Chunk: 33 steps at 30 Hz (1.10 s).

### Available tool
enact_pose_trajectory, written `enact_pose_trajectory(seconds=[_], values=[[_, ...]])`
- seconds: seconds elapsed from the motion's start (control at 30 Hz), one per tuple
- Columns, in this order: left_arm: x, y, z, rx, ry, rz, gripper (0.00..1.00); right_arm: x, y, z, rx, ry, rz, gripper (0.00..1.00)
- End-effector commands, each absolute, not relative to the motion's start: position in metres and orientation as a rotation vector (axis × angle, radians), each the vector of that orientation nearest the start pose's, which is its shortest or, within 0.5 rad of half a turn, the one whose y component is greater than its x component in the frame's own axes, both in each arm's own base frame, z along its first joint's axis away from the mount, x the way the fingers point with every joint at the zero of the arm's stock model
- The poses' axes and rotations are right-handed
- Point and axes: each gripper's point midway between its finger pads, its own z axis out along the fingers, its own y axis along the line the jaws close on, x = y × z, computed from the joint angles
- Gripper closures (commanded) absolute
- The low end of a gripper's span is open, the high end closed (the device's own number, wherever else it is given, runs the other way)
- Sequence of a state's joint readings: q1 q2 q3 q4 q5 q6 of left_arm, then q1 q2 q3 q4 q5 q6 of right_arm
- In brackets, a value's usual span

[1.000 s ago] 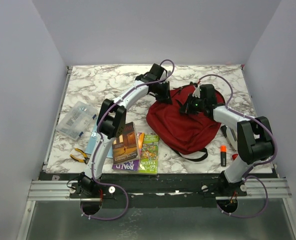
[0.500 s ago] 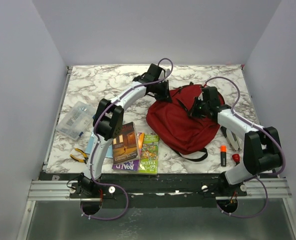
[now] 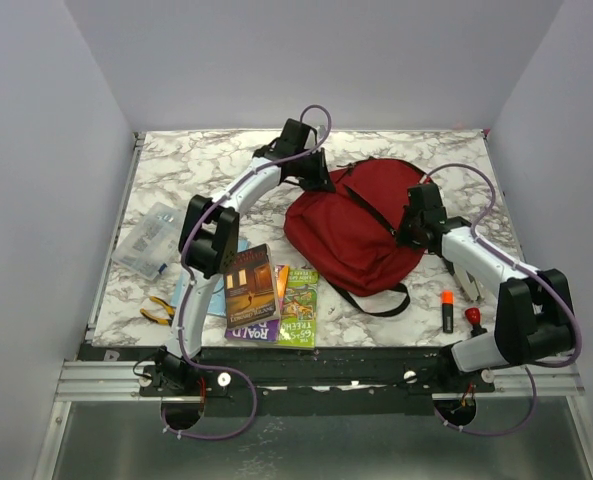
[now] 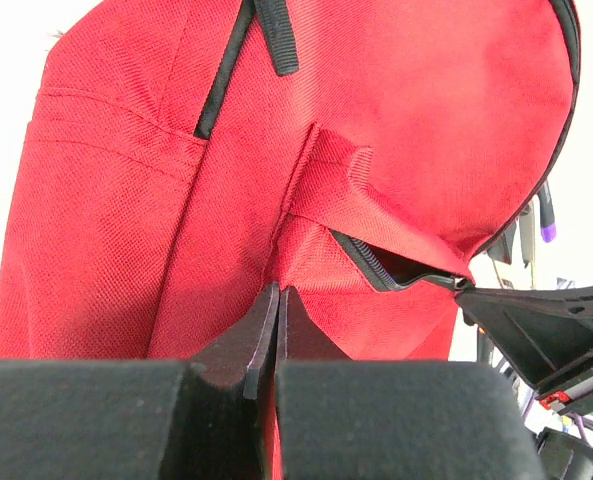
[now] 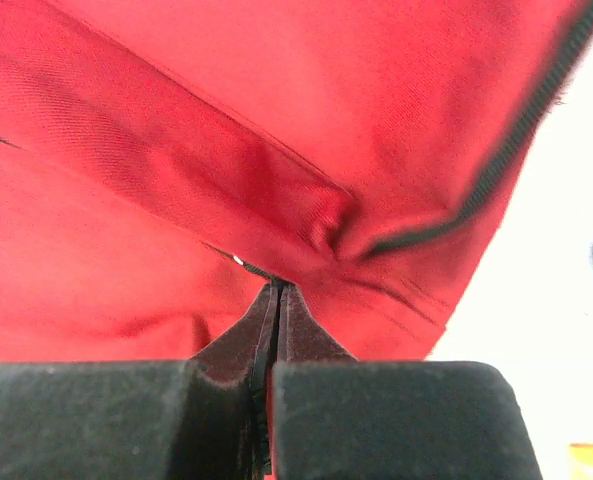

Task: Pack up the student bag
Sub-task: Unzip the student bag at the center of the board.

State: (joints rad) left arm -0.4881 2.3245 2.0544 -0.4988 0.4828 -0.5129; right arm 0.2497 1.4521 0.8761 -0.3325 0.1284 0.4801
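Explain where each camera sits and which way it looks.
Top external: above and behind the bases, looking down at the table; the left arm and right arm show.
Left wrist: on the left arm, looking past the left end effector, shut on the student bag.
Right wrist: on the right arm; the right end effector pinches the same bag.
Shared: both wrist views show the zipper.
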Motion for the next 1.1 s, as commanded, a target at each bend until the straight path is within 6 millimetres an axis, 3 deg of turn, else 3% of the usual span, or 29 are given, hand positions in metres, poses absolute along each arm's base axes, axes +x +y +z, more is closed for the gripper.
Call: enact_pose_trajectory(seconds=[0.0, 0.17, 0.33, 0.37, 0.47, 0.67, 0.87, 0.97, 1.07], values=[[0.505, -0.339, 0.168, 0.181, 2.318, -1.019, 1.0, 0.316, 0.051, 0.067, 0.424, 2.477, -0.056, 0.99], [0.505, -0.342, 0.174, 0.202, 2.307, -1.057, 1.0, 0.316, 0.053, 0.072, 0.406, 2.47, -0.038, 0.99], [0.5, -0.35, 0.184, 0.206, 2.325, -1.139, 1.0, 0.33, 0.077, 0.083, 0.288, 2.469, 0.112, 0.99], [0.5, -0.351, 0.185, 0.205, 2.332, -1.144, 0.95, 0.333, 0.081, 0.084, 0.269, 2.474, 0.137, 0.99], [0.497, -0.348, 0.191, 0.194, 2.352, -1.154, 0.57, 0.339, 0.087, 0.088, 0.228, 2.473, 0.167, 0.88], [0.481, -0.324, 0.216, 0.14, 2.376, -1.117, 0.27, 0.343, 0.101, 0.098, 0.161, 2.455, 0.258, 0.67], [0.434, -0.309, 0.25, 0.19, 2.382, -1.104, 0.1, 0.31, 0.122, 0.087, 0.123, 2.496, 0.44, 0.48], [0.402, -0.308, 0.256, 0.266, 2.383, -1.098, 0.02, 0.284, 0.136, 0.085, 0.106, 2.513, 0.572, 0.45], [0.376, -0.306, 0.265, 0.338, 2.362, -1.087, 0.02, 0.253, 0.16, 0.087, 0.059, 2.496, 0.736, 0.44]])
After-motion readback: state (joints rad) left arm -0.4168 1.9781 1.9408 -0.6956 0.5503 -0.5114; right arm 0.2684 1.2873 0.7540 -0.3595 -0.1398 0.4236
